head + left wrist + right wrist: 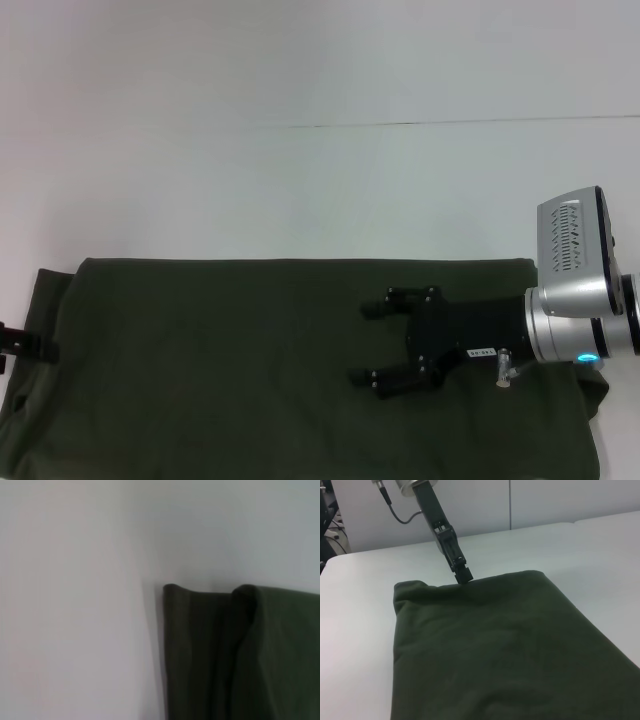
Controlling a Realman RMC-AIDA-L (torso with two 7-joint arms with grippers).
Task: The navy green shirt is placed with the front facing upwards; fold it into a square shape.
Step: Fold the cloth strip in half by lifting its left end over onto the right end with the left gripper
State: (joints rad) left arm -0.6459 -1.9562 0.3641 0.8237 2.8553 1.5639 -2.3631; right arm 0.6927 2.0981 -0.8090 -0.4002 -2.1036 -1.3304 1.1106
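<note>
Plain white flat bench (300, 180) is seen spanning the whole head view, a thin seam line crossing it farther back. Dark olive-green cotton shirt (230, 370) is laid on the bench's near part as a wide folded rectangle, plain fabric up, no lettering shown; a narrower layer sticks out at its left end. Right arm's silver wrist housing (580, 290) is located over the shirt's right end, with the black right claw (375, 343) held above the cloth's middle, fingers spread apart, nothing between them. Left claw (462, 575) is seen at the shirt's left edge, tip on or just at the fold; whether it is spread or pinching cannot be told.
</note>
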